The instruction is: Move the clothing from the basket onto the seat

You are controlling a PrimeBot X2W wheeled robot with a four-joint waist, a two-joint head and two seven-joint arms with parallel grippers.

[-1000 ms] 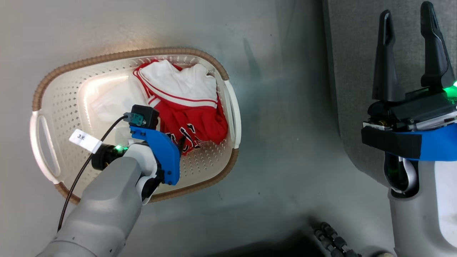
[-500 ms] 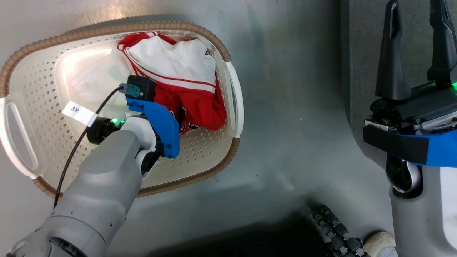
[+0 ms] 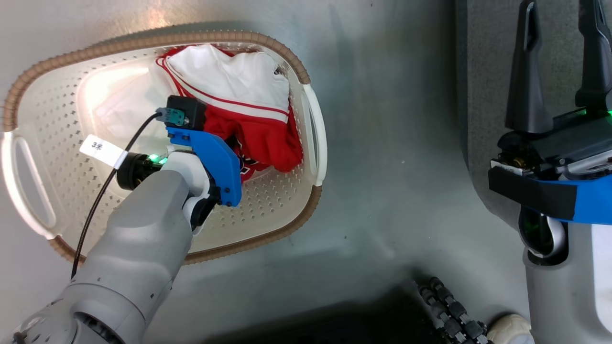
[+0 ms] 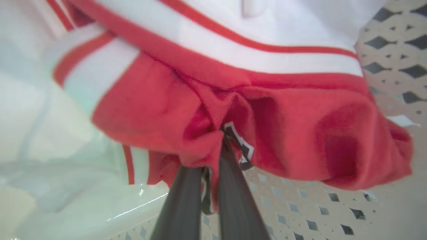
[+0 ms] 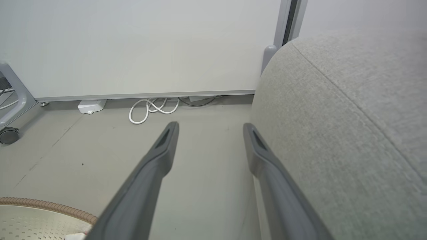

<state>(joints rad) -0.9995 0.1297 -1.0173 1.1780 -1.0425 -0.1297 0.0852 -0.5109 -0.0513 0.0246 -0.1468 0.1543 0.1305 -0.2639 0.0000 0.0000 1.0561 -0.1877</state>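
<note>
Soft red sports clothing point(image 3: 260, 141) shows white panels, thin red stripes and dark white-edged numbers by the dark-fingered left gripper point(image 4: 213, 156); the cream perforated plastic basket point(image 3: 267, 210) has a brown woven-look rim.

light: bright | glare: inside basket point(image 3: 57, 157) | blur: clothing point(image 4: 293, 133) soft in left wrist view
</note>
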